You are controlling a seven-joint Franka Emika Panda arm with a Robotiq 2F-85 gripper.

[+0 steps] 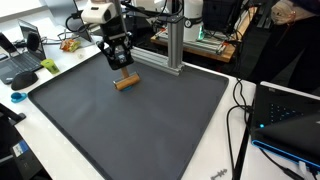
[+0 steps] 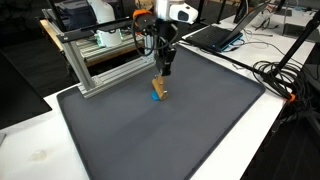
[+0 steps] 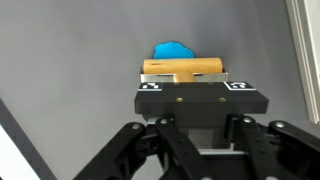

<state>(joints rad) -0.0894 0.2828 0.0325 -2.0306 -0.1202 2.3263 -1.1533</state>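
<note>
While your pincer [image 3: 185, 78] grips the wooden roller [image 3: 183, 68], a blue piece [image 3: 172, 50] sits just beyond it on the dark mat [image 1: 140, 125].

Lab: aluminium frame [image 2: 88, 55], laptops [image 1: 22, 55], cables [image 2: 285, 75], cluttered benches.

I see a matt grey cloth-like mat [image 1: 130, 120], a smooth wooden-looking roller [image 3: 183, 68], and a brushed aluminium frame [image 2: 85, 60].

Dark grey mat [image 1: 130, 125] on a white table [image 2: 40, 155], aluminium frame [image 2: 95, 65], laptops [image 1: 20, 65], cables [image 2: 285, 85].
</note>
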